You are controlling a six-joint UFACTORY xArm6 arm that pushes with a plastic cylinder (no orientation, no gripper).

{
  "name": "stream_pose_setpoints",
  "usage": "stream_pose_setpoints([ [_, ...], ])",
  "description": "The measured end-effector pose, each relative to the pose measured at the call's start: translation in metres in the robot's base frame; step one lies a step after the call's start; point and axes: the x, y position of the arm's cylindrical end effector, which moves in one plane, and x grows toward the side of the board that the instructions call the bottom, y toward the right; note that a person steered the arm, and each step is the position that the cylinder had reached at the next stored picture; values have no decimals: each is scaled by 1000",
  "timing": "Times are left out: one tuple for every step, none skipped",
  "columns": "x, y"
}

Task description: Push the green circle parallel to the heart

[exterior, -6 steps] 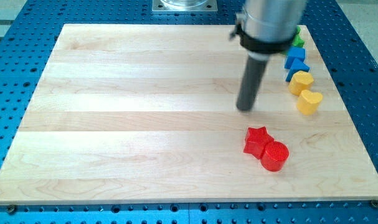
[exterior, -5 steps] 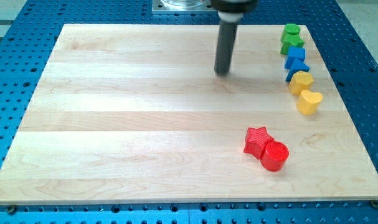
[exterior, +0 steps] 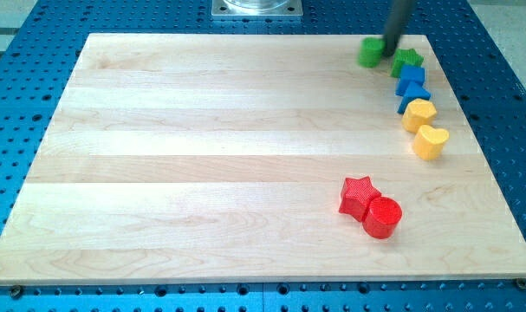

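The green circle lies near the view's top right, just left of my tip. The dark rod comes down from the view's top edge, and its tip stands between the green circle and the green star, touching or nearly touching the circle. The yellow heart lies lower down along the right side of the wooden board, well below the green circle.
Two blue blocks and a second yellow block form a column between the green star and the heart. A red star and a red circle touch each other at the lower right.
My tip went from the board's middle up to the top right. The green circle has moved left, away from the green star and the block column.
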Motion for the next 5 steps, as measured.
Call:
stream_pose_setpoints([
  [34,-98],
  [51,-163],
  [49,-175],
  [174,-172],
  [189,-156],
])
